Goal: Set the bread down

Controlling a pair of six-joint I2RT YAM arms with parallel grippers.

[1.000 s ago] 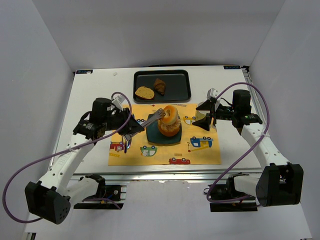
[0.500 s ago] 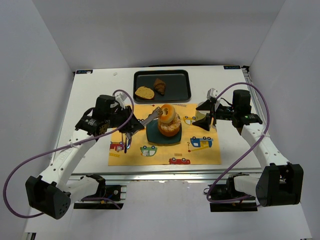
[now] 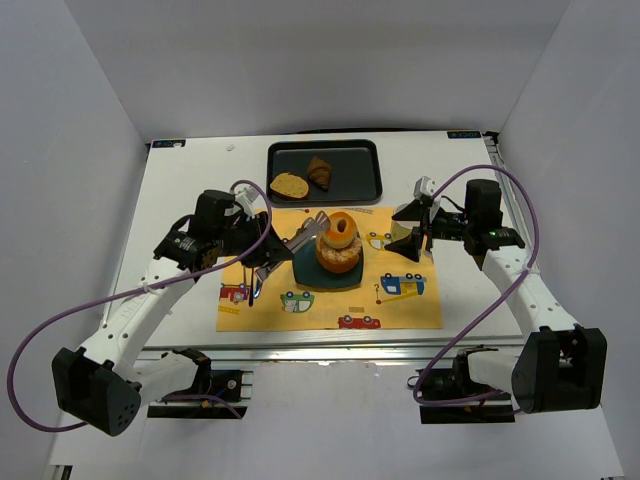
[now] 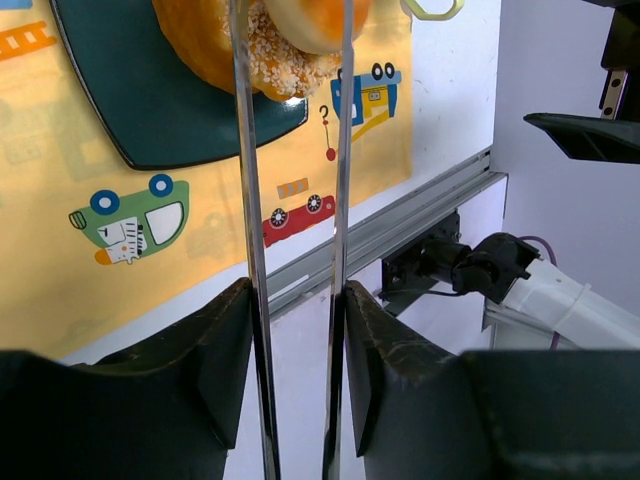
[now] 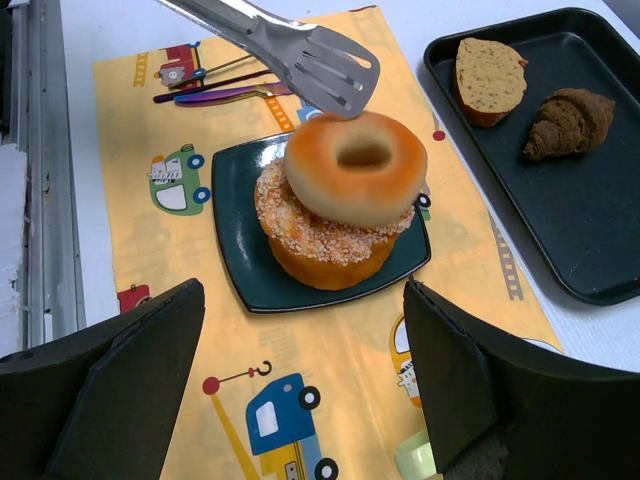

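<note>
The bread is stacked on a dark teal plate (image 3: pixel 305 268). A big orange seeded bun (image 3: pixel 338 260) sits there with a golden ring doughnut (image 3: pixel 339 230) lying flat on top. My left gripper (image 3: pixel 268 255) is shut on metal tongs (image 3: pixel 303 238). The tongs' tips stand slightly apart just left of the doughnut, with nothing between them. The left wrist view shows the tongs' arms (image 4: pixel 246 150) running between my left gripper (image 4: pixel 297 300) fingers toward the bun (image 4: pixel 215 45). My right gripper (image 3: pixel 410 235) hangs open to the right of the plate. Its wrist view shows the doughnut (image 5: pixel 320 185) and bun (image 5: pixel 320 255).
A black tray (image 3: pixel 360 185) at the back holds a toast slice (image 3: pixel 289 185) and a dark croissant (image 3: pixel 319 172). The plate rests on a yellow vehicle-print placemat (image 3: pixel 400 310). Cutlery (image 5: pixel 215 92) lies on the mat's left side. A pale green cup (image 5: pixel 415 460) sits below my right gripper.
The tongs carried the doughnut tilted over the bun, then spread and let it go. It now lies flat on the bun, and the tongs' tips have drawn slightly left.
</note>
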